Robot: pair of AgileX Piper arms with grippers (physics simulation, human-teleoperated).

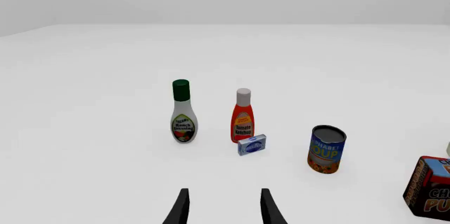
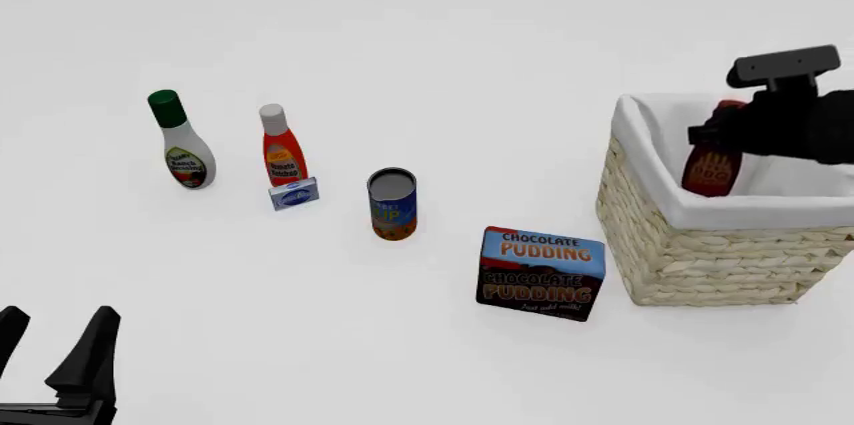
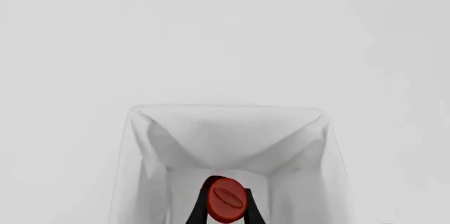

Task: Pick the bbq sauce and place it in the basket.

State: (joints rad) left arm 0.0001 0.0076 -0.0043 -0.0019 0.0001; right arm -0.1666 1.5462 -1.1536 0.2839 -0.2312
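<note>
Behind basket (image 2: 694, 265) rim, bbq sauce (image 2: 710, 167) base hidden

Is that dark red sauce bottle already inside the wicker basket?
Inside its rim, but held: the right tool grips the dark brown-red bottle within the cloth-lined basket.

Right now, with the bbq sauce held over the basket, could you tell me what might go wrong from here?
1. The right hand grips the bbq sauce near its cap, so the bottle might swing or slip.
2. The bottle hangs close to the left rim of the basket; it could catch the white lining.
3. Released from here, it would probably topple inside rather than stand upright.
</note>
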